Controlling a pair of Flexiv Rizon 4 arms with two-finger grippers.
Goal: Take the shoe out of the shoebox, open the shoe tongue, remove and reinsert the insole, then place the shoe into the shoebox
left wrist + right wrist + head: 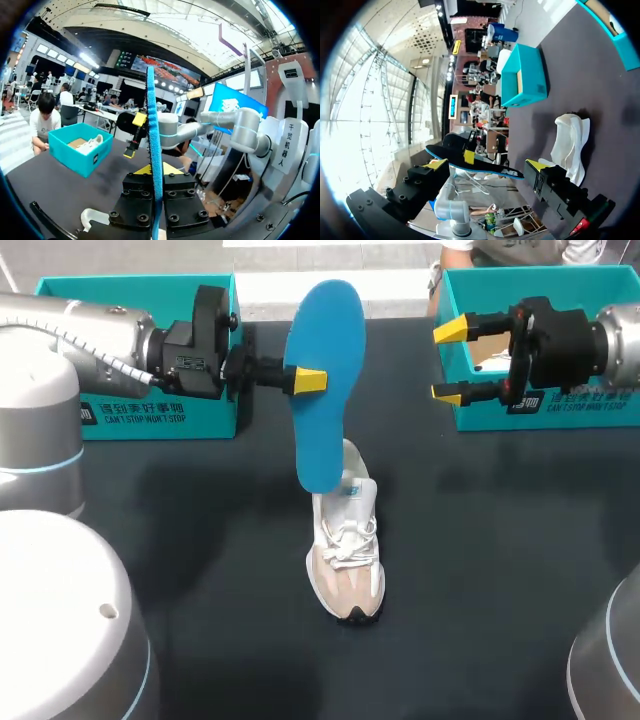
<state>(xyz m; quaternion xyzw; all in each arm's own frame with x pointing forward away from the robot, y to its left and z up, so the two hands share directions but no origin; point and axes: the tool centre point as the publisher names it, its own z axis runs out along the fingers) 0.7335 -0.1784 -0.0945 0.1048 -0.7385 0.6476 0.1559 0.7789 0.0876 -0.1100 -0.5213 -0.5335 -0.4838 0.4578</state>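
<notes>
A: Nearest item?

B: Shoe (345,560). Pale, laced, upright on its sole at mid tabletop (500,570), toe toward the robot. Outside both boxes, so taking it out counts as done.

A: Tongue?

B: Too small to tell whether it is pulled open. Entered as unconfirmed.

A: Next, at the shoe's 12 o'clock?

B: Insole (325,390). Blue, on edge, long axis near vertical, lifted above the heel. Whether its lower end touches the collar cannot be told. Most of it is clear of the shoe, so I judge removal done or nearly so.

A: Held by?

B: Left pincer (308,380), coming in from 10 o'clock. Its fingers are pressed on the insole from both faces, about mid-length; the left wrist view shows the blue edge standing straight up out of the closed jaws.

A: The other arm?

B: Right pincer (450,361), at 2 o'clock, spread wide, carrying nothing, well apart from the shoe and just in front of the right box.

A: Farthest items?

B: Left box (150,415), teal, at 10 o'clock behind the left arm; contents hidden. Right box (540,410), teal, at 2 o'clock, with what looks like a second shoe (92,145) inside.

A: Outstanding?

B: Insole back into the shoe and seated flat; shoe returned to a box. Roughly the halfway mark, by my reckoning.
</notes>
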